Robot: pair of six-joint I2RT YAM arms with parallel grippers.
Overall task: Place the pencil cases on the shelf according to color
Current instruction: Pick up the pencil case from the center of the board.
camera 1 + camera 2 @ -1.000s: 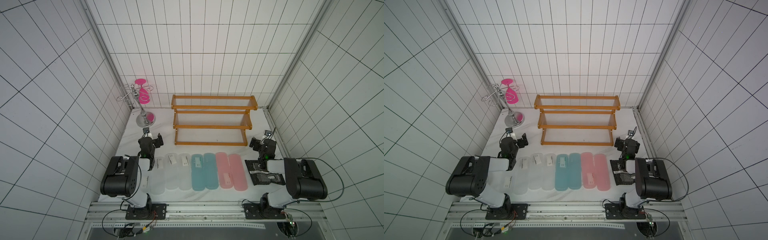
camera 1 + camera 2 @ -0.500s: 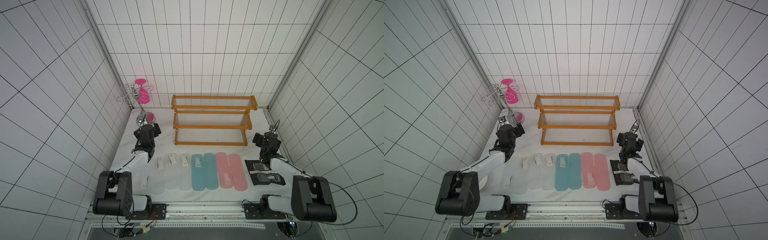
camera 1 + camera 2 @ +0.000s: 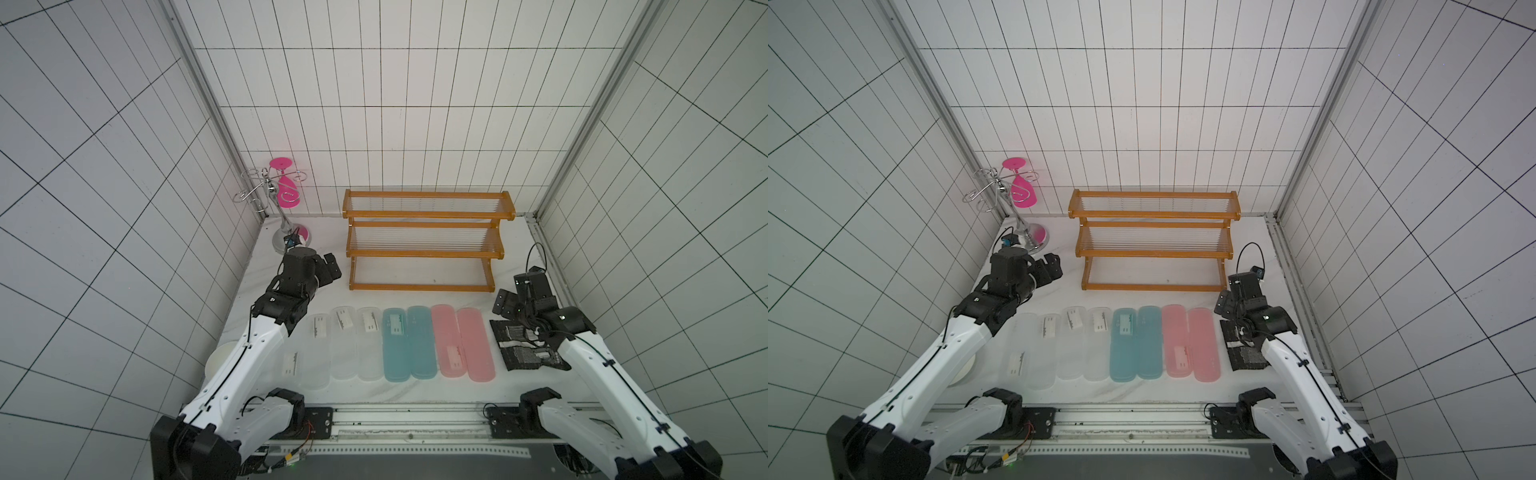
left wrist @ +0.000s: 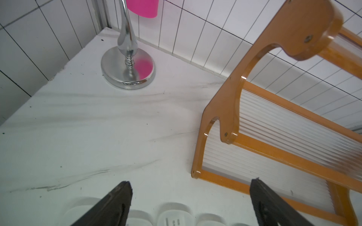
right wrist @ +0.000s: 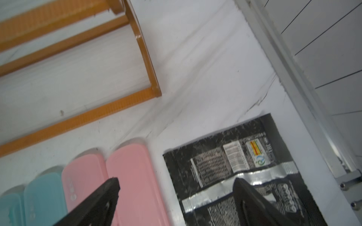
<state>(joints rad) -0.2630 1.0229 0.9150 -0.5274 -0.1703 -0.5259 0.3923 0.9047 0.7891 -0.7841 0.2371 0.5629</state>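
Pencil cases (image 3: 420,341) lie side by side, long axes toward shelf (image 3: 424,286)

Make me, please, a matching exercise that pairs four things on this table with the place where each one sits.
Things:
1. pink pencil cases
2. black foil packet
3. chrome wire stand
4. shelf

Places:
A. far left corner
B. right end of the row of pencil cases
C. lying flat, just right of that row
D. behind that row

Pairs: 1-B, 2-C, 3-A, 4-D
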